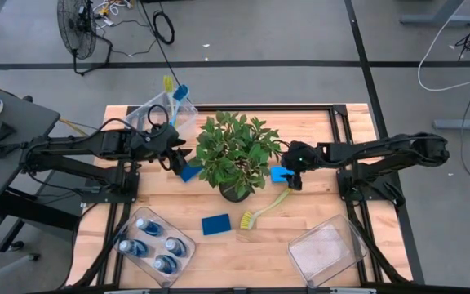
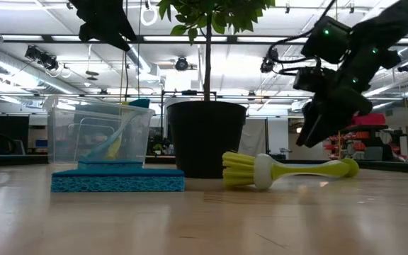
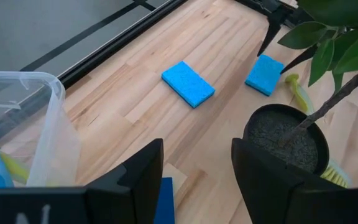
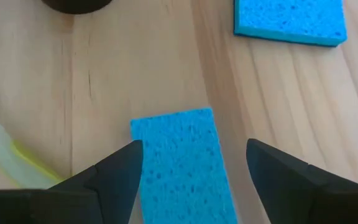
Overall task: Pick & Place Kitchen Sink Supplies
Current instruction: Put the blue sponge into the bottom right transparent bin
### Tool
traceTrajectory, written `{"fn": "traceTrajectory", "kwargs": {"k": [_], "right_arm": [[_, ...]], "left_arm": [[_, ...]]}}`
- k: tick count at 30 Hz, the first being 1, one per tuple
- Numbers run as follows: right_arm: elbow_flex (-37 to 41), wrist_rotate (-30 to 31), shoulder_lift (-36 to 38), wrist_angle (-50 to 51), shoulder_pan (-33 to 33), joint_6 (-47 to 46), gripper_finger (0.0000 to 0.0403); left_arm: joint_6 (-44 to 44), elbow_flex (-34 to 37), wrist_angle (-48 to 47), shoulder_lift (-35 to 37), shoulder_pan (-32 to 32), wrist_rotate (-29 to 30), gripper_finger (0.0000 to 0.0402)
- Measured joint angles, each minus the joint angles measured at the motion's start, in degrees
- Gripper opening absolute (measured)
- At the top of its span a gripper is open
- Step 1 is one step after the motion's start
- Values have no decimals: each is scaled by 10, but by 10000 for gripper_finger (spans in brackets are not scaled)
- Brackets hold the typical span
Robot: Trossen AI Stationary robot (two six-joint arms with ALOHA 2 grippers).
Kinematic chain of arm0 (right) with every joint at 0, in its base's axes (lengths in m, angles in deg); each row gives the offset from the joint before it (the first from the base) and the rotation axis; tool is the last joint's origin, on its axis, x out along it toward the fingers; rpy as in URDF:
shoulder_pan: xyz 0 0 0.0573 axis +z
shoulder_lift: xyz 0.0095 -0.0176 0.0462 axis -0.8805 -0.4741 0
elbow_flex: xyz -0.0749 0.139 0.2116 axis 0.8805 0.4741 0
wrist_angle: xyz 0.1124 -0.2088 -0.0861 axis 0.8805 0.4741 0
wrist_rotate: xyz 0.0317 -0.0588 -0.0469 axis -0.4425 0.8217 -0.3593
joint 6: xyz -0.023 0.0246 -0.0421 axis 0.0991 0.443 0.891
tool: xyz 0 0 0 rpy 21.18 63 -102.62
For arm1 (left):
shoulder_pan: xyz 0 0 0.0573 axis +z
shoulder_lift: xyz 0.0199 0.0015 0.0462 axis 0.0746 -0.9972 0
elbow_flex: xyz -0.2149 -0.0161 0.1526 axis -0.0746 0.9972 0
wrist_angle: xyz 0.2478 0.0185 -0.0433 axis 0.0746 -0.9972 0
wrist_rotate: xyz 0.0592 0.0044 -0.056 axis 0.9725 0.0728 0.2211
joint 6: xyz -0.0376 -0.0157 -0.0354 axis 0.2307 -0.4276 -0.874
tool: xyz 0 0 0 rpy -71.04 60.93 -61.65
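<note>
The plant (image 1: 235, 155) stands mid-table between the two arms. A brush (image 1: 265, 208) lies just in front of its pot, with one sponge (image 1: 216, 224) beside the brush head. Bottles (image 1: 152, 245) fill the front-left bin (image 1: 182, 242); the front-right bin (image 1: 326, 252) sits near the table edge. The right gripper (image 4: 194, 163), fingers spread, hangs directly over a sponge (image 4: 182, 165). The left gripper (image 3: 197, 162), also spread, is above a third sponge (image 1: 191, 172), between the plant and the back bin (image 1: 188, 109).
</note>
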Motion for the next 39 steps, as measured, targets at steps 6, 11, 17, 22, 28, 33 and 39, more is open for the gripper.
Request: {"fn": "traceTrajectory", "kwargs": {"k": [6,11,17,22,28,33,39], "right_arm": [[31,2,0,-40,-18,0,285],[32,-1,0,-42,-38,8,285],[32,-39,-5,-42,-65,46,282],[32,-74,-26,-48,-85,50,268],[32,-80,-59,-77,-87,74,250],[32,-80,-74,-84,-87,75,239],[32,-119,-75,-84,-87,75,215]], "left_arm": [[0,0,0,0,0,0,195],[0,0,-1,0,0,0,195],[0,0,-2,0,0,0,195],[0,0,-2,0,0,0,195],[0,0,-2,0,0,0,195],[0,0,-2,0,0,0,195],[0,0,-2,0,0,0,195]]}}
